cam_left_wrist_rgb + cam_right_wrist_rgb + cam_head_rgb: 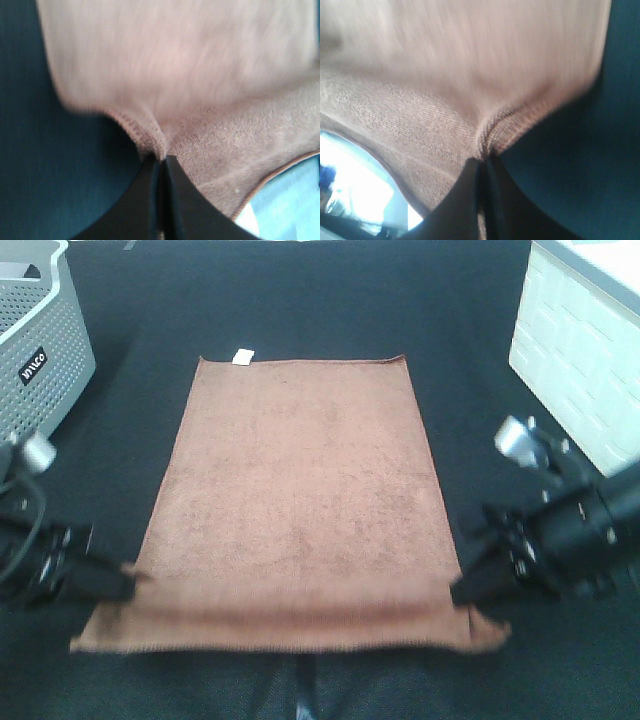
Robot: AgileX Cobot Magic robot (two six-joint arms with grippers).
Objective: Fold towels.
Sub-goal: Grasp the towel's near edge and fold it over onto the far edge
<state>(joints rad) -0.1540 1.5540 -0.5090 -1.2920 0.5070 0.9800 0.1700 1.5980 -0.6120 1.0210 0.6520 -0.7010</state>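
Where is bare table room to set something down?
Bare black table beyond the towel, far side; between towel and grey basket; between towel and white box. Crowded at the near edge, where left gripper and right gripper pinch its edges.

My left arm (55,565) and right arm (575,525): matte black housings, silver cylindrical knobs (516,437) (left carries looping black cable (20,530)); gripper fingers (142,200) smooth, black, tapered.

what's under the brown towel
The towel lies on the black table cover, which shows all round it. Left fingers and right fingers pinch its near corners. Anything beneath the cloth itself is covered and cannot be seen.
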